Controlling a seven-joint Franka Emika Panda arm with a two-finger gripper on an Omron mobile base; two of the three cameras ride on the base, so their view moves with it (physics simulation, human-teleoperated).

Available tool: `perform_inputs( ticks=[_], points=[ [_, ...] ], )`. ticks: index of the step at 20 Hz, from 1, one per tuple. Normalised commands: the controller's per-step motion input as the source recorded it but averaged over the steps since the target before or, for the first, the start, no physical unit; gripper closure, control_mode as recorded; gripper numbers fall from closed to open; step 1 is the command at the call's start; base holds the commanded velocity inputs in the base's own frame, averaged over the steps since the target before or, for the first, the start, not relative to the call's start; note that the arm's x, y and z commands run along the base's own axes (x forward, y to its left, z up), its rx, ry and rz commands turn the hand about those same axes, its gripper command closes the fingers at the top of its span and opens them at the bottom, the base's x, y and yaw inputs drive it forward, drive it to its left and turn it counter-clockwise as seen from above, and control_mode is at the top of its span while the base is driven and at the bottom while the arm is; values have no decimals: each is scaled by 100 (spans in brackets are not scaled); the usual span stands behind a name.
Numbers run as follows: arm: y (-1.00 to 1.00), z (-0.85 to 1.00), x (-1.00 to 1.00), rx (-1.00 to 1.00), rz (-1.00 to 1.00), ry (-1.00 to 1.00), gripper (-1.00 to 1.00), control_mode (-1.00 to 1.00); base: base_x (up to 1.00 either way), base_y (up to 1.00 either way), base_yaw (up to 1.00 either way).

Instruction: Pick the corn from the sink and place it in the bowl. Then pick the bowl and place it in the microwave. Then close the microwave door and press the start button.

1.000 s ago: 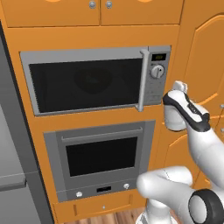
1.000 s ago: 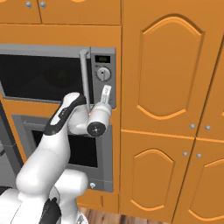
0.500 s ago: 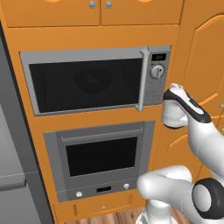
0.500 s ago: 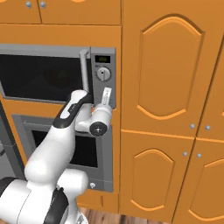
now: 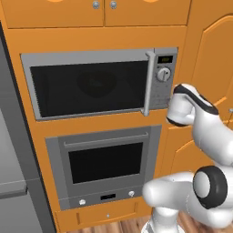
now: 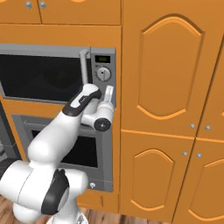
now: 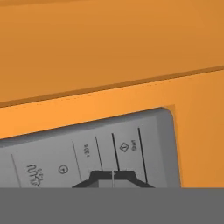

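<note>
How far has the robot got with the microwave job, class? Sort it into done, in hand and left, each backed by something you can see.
Done: the microwave door is closed, flush with its frame, and a dim round shape shows behind its dark glass.
In hand: the shut gripper is at the control panel, its fingertips just below the button marked Start.
Left: pressing that button; whether contact is made cannot be told.

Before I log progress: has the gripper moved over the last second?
Yes. The shut gripper has moved in toward the microwave control panel's lower buttons, near Start.
</note>
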Motion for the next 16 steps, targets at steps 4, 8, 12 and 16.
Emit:
perform_inputs(
  ticks=[4, 8, 12, 16],
  points=[
    [0, -9, 28, 0, 0, 0, 100, -100, 0, 0, 0],
    [0, -20, 29, 0, 0, 0, 100, -100, 0, 0, 0],
    [0, -11, 25, 0, 0, 0, 100, -100, 0, 0, 0],
    [0, -1, 33, 0, 0, 0, 100, -100, 0, 0, 0]
  ],
)
